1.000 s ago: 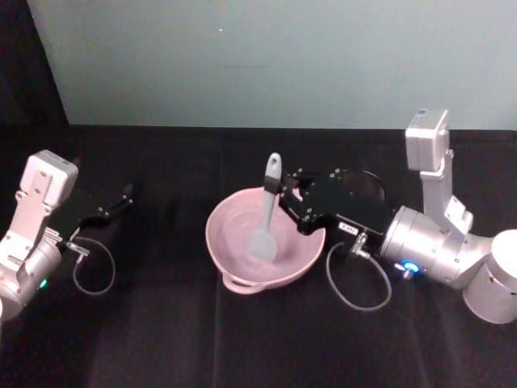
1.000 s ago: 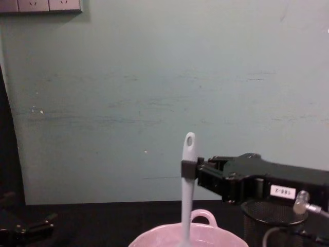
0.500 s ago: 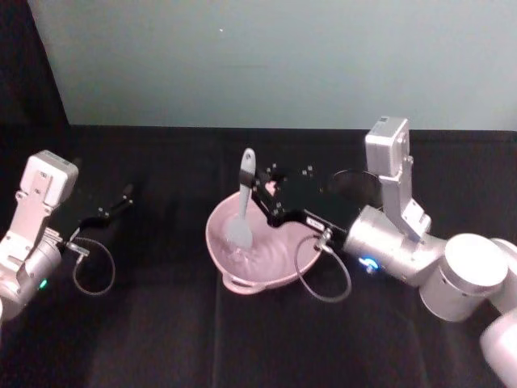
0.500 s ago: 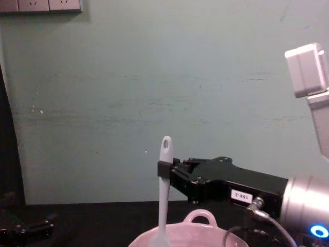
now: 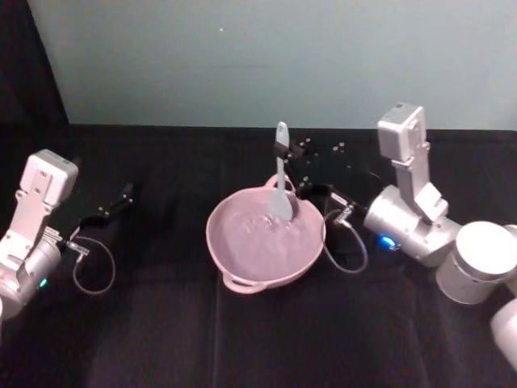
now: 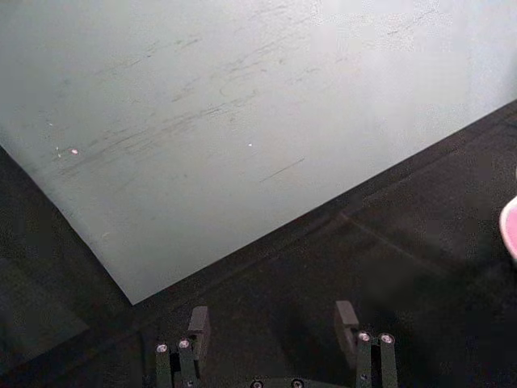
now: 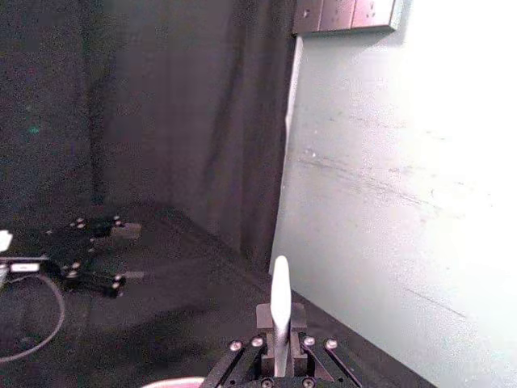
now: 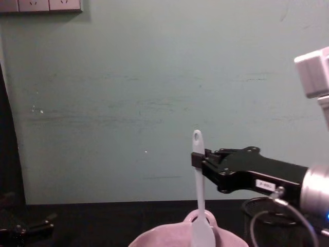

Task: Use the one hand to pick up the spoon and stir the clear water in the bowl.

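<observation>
Far left on the black cloth, my left gripper sits parked, well apart from the bowl, a cable loop just beside its wrist. Left wrist view: left gripper jaws spread wide, nothing between them, cloth underneath.

Centre: pink bowl on the cloth, water inside, small loop handle on its near rim. From the chest view the bowl shows low at the bottom edge.

White spoon stands nearly upright, head down inside the bowl at the far side, towards the right. Can't tell how deep the head sits in the water. Spoon has the hole end up against the teal wall.

Right of centre: right gripper reaches in from the right, jaws clamped on the spoon's handle just below the hole. Chest view has the right gripper level, above the bowl's far rim. Right wrist view: right gripper pinching the spoon, tip poking out beyond the fingers.
</observation>
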{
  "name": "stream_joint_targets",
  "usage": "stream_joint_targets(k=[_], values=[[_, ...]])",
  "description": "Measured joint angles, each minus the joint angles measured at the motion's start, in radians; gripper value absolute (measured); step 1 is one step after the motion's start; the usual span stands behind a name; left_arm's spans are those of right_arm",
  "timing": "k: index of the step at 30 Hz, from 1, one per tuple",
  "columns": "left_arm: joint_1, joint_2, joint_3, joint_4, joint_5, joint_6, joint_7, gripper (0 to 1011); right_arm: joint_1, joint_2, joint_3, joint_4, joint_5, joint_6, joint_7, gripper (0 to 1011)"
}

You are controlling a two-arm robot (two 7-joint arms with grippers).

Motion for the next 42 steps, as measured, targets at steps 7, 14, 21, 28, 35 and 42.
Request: stream_joint_targets(k=[7,14,21,28,35,42], values=[[0.000,0.000,0.000,0.000,0.000,0.000,0.000,1011,-0.083,0.071,0.027,-0.149,0.030,0.056,0.053,110],[0.000,0.000,0.000,0.000,0.000,0.000,0.000,1011,-0.149,0.094,0.028,-0.247,0.096,0.116,0.096,110],[0.000,0.000,0.000,0.000,0.000,0.000,0.000,1011,-0.134,0.038,-0.002,-0.207,0.113,0.120,0.087,110],[0.000,0.000,0.000,0.000,0.000,0.000,0.000,1011,-0.081,-0.050,0.001,-0.081,0.068,0.034,0.023,110],[0.000,0.000,0.000,0.000,0.000,0.000,0.000,1011,-0.045,-0.080,0.039,-0.016,-0.011,-0.009,-0.062,110],[0.000,0.000,0.000,0.000,0.000,0.000,0.000,1011,-0.082,-0.027,0.074,-0.097,-0.031,0.051,-0.067,110]])
